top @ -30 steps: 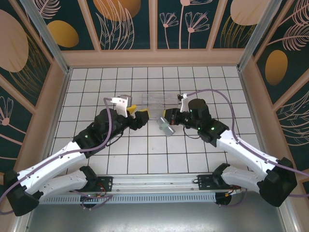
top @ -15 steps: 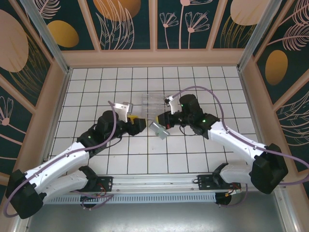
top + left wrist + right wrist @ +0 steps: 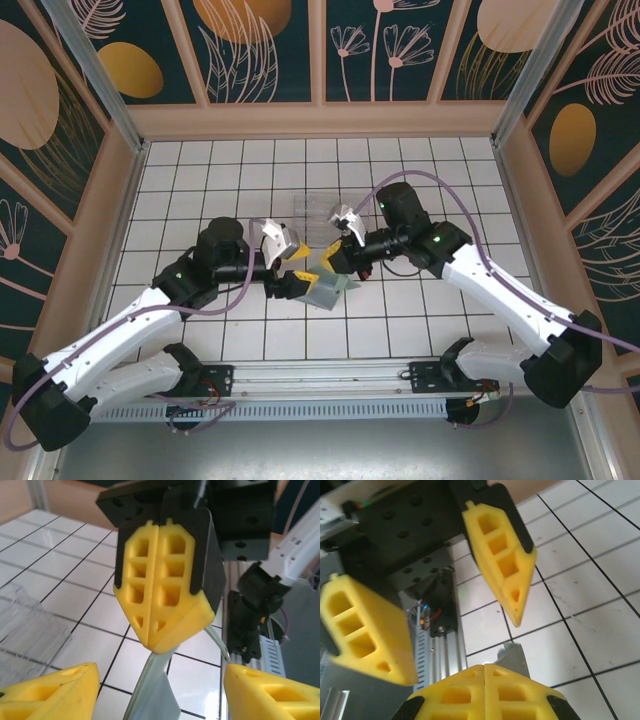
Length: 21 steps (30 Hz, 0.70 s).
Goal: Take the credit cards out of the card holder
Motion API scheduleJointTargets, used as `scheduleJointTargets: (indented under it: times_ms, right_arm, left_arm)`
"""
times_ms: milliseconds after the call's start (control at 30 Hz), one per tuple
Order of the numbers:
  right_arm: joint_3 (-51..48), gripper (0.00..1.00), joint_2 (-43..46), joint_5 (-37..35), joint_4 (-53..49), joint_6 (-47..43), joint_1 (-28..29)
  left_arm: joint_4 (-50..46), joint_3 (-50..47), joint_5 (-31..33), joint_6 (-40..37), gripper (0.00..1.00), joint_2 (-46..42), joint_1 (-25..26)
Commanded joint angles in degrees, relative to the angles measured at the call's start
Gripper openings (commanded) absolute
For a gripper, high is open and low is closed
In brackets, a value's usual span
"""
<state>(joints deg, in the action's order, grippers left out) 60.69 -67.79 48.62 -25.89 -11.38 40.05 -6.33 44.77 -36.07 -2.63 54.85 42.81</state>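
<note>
Card holder [image 3: 325,290], likely light, thin and floppy, hangs mid-frame pinched in my closed right gripper [image 3: 331,260]; my left gripper [image 3: 296,268] stands open around its free edge, the sensible hold.

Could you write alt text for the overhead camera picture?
Mid-table, the right tool is shut on a grey wallet, held above the white tiles, while the left tool stands open just beside it. A clear tray lies behind them.

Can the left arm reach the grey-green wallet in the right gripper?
Probably yes: the left gripper stands open, its fingers either side of the flat grey-green wallet pinched in the shut right gripper, nothing between.
</note>
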Motion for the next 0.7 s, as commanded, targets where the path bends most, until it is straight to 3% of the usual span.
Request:
scheduleJointTargets:
  times_ms: [0, 200, 367, 600, 667]
  right_arm:
    - [3.87, 0.00, 3.08, 6.37, -3.26, -4.25, -0.15]
    - [5.69, 0.00, 4.22, 9.59, -0.41, -2.59, -0.16]
    - [6.68, 0.00, 3.60, 8.16, -0.26, -2.50, -0.15]
    - [5.77, 0.00, 4.51, 1.16, 4.11, 1.73, -0.25]
    - [4.90, 0.22, 5.53, -5.09, 6.60, 4.49, -0.45]
  left_arm:
    - [-2.09, 3.09, -8.01, -5.67, 0.64, 1.03, 0.05]
    - [-8.26, 8.05, -16.31, -9.51, 0.56, 8.20, 0.01]
    - [-8.09, 10.60, -17.74, -10.60, 0.29, 11.69, 0.01]
    - [-6.70, 12.35, -10.96, -9.24, 0.00, 12.51, 0.03]
    - [-3.17, 11.26, -8.37, -6.43, 0.00, 11.45, 0.05]
